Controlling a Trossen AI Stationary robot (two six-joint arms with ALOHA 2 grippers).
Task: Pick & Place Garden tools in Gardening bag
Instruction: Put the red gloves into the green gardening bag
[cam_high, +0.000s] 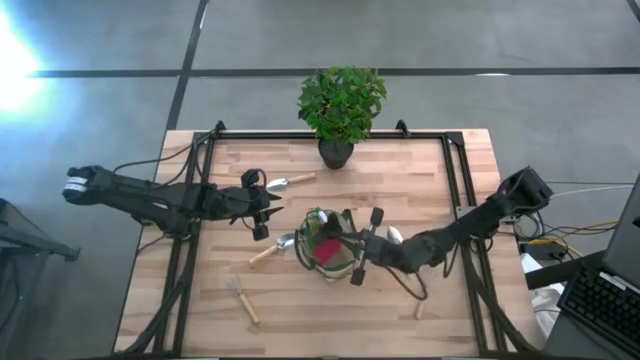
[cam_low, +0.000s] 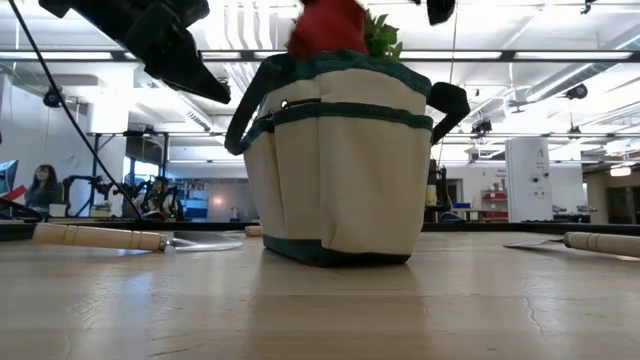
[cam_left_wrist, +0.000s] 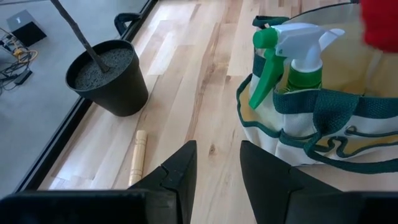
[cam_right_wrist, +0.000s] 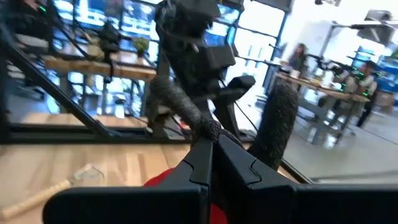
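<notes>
The right gripper (cam_high: 357, 268) is seen pressed together, its fingers (cam_right_wrist: 214, 158) meeting with a red-and-black glove pinched between them, and it is held just over the near rim of the gardening bag (cam_high: 333, 250); the glove is seen directly beneath it, hanging over the bag's mouth. A green spray bottle (cam_left_wrist: 289, 59) is lodged upright in the bag. The left gripper (cam_high: 262, 216) is held above the table just beside the bag, its fingers (cam_left_wrist: 180, 171) parted and nothing caught between them. A trowel (cam_high: 272, 248) is laid on the wood between the left gripper and the bag, another trowel (cam_high: 288, 181) is found farther back, near the potted plant (cam_high: 340, 108), and a hand fork (cam_high: 243, 299) is left well apart at the front of the table (cam_high: 200, 290).
</notes>
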